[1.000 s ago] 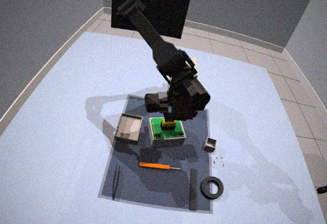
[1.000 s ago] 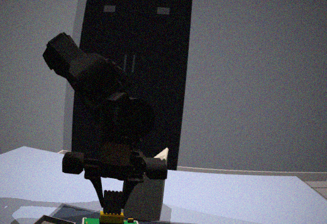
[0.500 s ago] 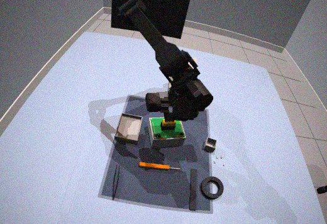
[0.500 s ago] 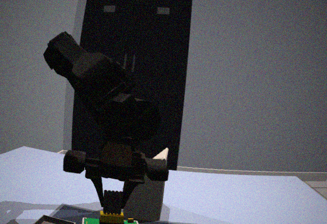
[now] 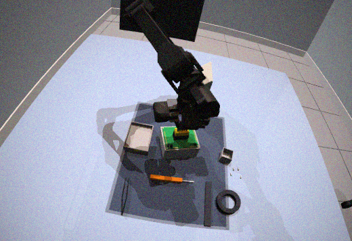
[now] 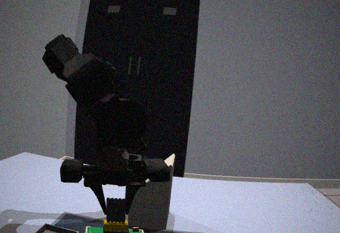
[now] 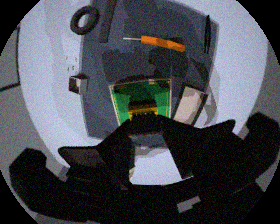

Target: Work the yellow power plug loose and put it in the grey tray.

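The yellow power plug (image 5: 181, 133) (image 6: 116, 226) (image 7: 143, 109) sits at its socket on the green circuit board (image 5: 168, 133) (image 6: 95, 230) (image 7: 164, 95). Black ribbed wires rise from its top. My gripper (image 6: 116, 211) (image 7: 143, 119) points down over the board and is shut on the plug's black upper part, one finger on each side. The arm hides the fingertips in the top view. How deep the plug sits in the socket cannot be told. The grey tray (image 5: 139, 139) (image 7: 190, 102) stands beside the board, left in the top view, and holds nothing visible.
An orange screwdriver (image 5: 166, 179) (image 7: 162, 43) lies in front of the board. A small grey box (image 5: 225, 156), loose screws, a black ring (image 5: 219, 203), a dark bar (image 5: 208, 204) and tweezers (image 5: 125, 193) lie around. A pale-topped block (image 6: 152, 203) stands behind the gripper.
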{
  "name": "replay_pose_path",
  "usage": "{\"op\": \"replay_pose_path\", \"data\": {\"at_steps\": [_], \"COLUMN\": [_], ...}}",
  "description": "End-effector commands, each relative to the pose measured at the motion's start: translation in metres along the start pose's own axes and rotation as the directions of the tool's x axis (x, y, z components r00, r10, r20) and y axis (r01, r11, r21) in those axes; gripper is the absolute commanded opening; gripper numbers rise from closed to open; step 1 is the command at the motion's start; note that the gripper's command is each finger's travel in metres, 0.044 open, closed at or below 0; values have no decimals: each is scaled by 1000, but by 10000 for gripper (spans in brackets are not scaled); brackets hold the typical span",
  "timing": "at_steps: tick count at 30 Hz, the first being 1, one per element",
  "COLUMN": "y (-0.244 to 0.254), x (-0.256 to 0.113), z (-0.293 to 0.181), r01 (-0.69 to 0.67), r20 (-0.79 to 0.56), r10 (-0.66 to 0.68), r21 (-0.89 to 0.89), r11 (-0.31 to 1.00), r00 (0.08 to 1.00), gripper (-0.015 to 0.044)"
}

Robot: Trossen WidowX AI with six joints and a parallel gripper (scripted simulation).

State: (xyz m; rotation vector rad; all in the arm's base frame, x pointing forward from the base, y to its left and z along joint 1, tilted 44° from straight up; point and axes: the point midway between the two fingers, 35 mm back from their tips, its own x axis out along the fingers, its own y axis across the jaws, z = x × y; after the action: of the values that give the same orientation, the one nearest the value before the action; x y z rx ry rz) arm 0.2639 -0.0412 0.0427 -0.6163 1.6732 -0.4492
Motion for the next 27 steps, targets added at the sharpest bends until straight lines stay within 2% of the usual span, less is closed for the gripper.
{"op": "replay_pose_path", "data": {"at_steps": [1,11,14,18,27], "y": [-6,15,17,14,-6], "x": [-8,-9,-9,-10,-14], "z": [0,0,0,0,0], "r01": [-45,192,223,181,-42], "r20": [18,18,18,18,18], "r10": [45,-192,-223,-181,41], "r21": [2,6,7,6,2], "r11": [999,981,975,984,999], "r00": [999,981,975,983,999], "gripper": [0,0,0,0,0]}}
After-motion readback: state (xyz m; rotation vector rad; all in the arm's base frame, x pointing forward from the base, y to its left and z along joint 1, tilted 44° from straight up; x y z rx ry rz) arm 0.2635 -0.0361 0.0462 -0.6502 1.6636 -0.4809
